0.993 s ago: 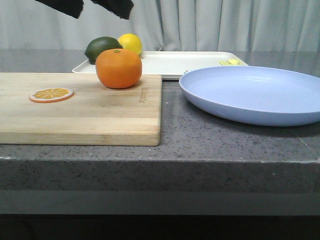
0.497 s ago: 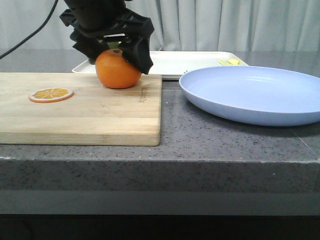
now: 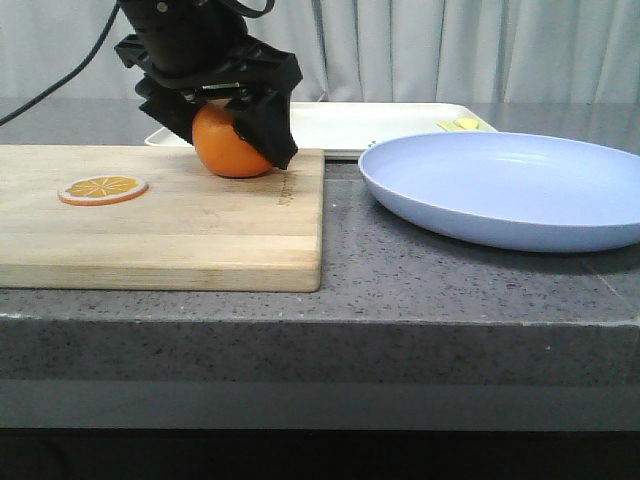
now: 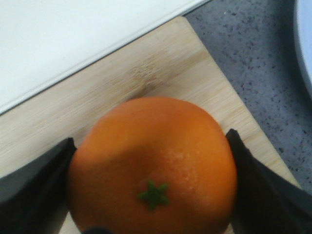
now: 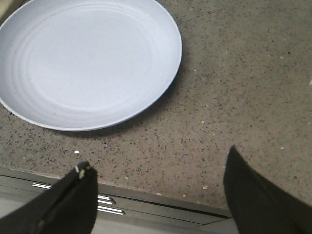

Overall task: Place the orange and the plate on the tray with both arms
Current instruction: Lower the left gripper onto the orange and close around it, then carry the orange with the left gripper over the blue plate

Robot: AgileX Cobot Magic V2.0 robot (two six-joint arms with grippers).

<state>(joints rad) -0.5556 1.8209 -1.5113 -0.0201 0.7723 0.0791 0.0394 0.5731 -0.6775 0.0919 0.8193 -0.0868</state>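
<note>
- The left gripper (image 3: 232, 122) is lowered, fingers pointing down, one on each side of the orange (image 3: 230, 141), pressed against its skin.
- The right gripper (image 5: 158, 195) hangs above the counter, its fingers (image 5: 68, 204) spread wide apart and holding nothing.

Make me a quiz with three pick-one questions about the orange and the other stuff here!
1. Where does the orange sit?
A. on the wooden cutting board
B. on the blue plate
C. on the tray

2. What colour is the plate?
A. red
B. pale blue
C. green

3. What is the left gripper doing?
A. hanging far above the table
B. lying flat on the tray
C. its fingers sit on both sides of the orange

Answers:
1 A, the orange rests on the board's far corner, the white tray behind it.
2 B, both views show it pale blue.
3 C, the left wrist view shows a black finger against each side of the fruit.
</note>
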